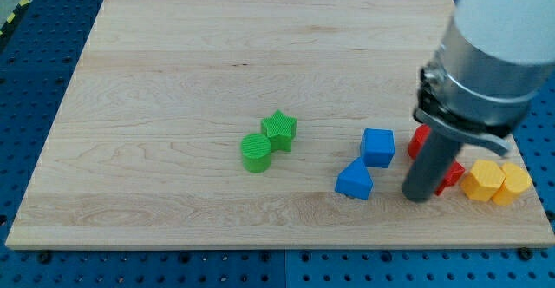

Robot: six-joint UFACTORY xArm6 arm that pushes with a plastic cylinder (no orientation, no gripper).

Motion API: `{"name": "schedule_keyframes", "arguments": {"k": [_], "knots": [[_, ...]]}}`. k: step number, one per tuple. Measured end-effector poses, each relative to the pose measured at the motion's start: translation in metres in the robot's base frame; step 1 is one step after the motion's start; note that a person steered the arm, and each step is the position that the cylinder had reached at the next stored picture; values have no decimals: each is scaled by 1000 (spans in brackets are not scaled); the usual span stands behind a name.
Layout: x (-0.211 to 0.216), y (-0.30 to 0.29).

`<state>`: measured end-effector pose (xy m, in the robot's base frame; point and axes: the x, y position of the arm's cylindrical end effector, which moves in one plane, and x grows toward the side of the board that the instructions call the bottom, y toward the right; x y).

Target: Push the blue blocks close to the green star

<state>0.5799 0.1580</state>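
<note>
**Blue blocks still short of the star, tip waiting on their right**

While both blue blocks lie right of the green star (pixel 280 129), the push has to run leftward. The blue cube (pixel 377 147) sits a little farther back; the blue wedge-like block (pixel 355 180) lies nearer and slightly left, the two almost touching at a corner. The star stands near the board's middle, touching a green round block (pixel 256 152) at its near-left side.

My tip (pixel 419 196) rests on the wooden board (pixel 173 71) just right of the wedge-like block, with a small gap between them. There is no hand to open or close here, only the bare rod, and it holds nothing.

To do this well, I judge the tip should meet each blue block squarely on its right face, centred, so the block slides rather than spins away. The wedge's slanted sides may deflect it. Stopping short of the star should keep the green pair from being shoved off.

Red blocks (pixel 419 139) are mostly hidden behind the rod; their shape and number cannot be told. Two yellow blocks (pixel 495 182) sit at the near right, and the arm's grey body covers the board's far right corner.
</note>
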Motion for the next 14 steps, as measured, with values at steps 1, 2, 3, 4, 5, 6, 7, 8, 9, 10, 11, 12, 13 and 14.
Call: {"name": "schedule_keyframes", "arguments": {"k": [1, 2, 3, 4, 5, 6, 7, 8, 9, 10, 11, 12, 13, 14], "knots": [[8, 0], [4, -9], [1, -45], [1, -85], [1, -90], [-2, -81], [-24, -81], [-24, -81], [-26, -93], [-29, -107], [-28, -107], [-28, -56], [-28, -18], [-28, -10]]}}
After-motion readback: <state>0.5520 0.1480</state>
